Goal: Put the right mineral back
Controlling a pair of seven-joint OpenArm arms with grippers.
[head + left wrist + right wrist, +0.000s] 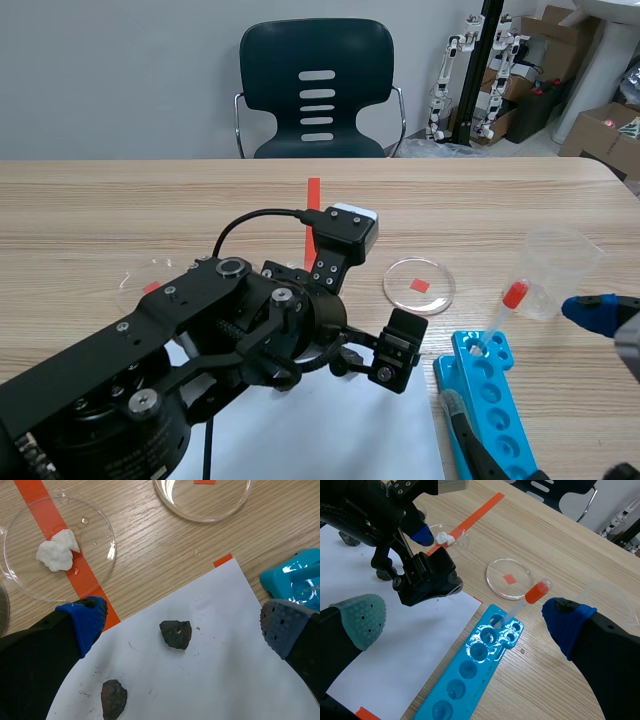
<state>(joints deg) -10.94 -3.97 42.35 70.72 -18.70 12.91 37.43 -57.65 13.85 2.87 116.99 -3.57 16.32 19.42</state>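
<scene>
Paper (pixel 225 650) edge close ahead, blue tray (pixel 295 577) just past its corner. Dark mineral (pixel 175 634) flat on open paper, midway between wide-spread fingers of left gripper (pixel 185 624), touching neither; second dark lump (pixel 114 698) nearer in. Right gripper (pixel 464 621) spread wide above blue tray, holding nothing.

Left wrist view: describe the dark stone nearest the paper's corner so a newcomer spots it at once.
Start at the white paper on the table. Two dark stones lie on it. The blocky stone is farther ahead of the left gripper, nearer the paper's corner; the longer stone lies closer in.
</scene>
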